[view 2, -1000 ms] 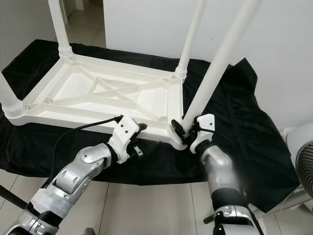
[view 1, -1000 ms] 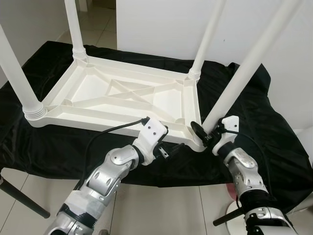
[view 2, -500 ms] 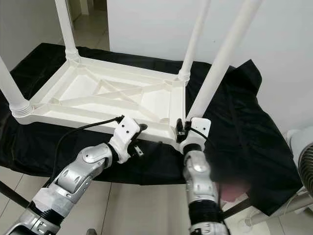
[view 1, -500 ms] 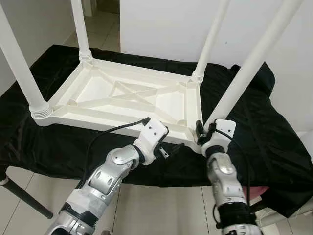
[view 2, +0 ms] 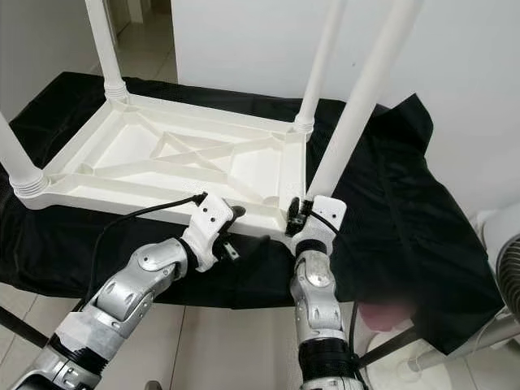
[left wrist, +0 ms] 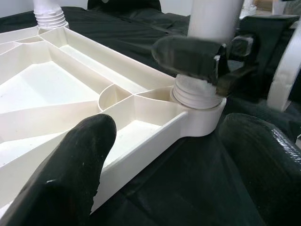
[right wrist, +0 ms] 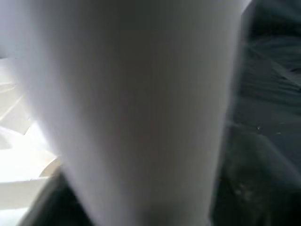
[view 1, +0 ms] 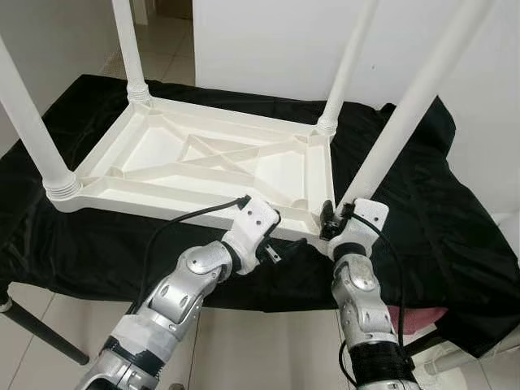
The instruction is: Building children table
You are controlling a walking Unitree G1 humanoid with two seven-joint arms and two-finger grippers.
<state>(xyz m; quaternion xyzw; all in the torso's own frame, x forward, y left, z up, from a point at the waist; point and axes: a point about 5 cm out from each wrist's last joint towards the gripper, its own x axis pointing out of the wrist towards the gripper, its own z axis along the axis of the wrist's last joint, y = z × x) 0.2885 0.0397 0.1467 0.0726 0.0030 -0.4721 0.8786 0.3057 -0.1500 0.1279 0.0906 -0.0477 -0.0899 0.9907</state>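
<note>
A white plastic children's table [view 1: 187, 203] lies upside down on a black cloth [view 1: 455, 227], its four legs pointing up. My right gripper [view 1: 331, 219] is shut on the near right leg [view 1: 406, 114] just above its ribbed base [left wrist: 197, 94]; that leg [right wrist: 131, 108] sits very close to the right wrist camera. My left gripper [view 1: 284, 231] is open at the table's front rim, left of that corner. One of its fingers [left wrist: 80, 174] hangs over the inner side of the rim, the other outside above the cloth.
A white wall stands close behind the table. A fan [view 2: 504, 268] is on the floor at the right, with a pink object [view 1: 414, 317] beside it. A black support leg [view 1: 32, 333] slants at the lower left over tiled floor.
My right forearm has swung in from the right to stand under the near right leg, and the gripper has turned and closed on the leg's base. The left arm has stayed put.
</note>
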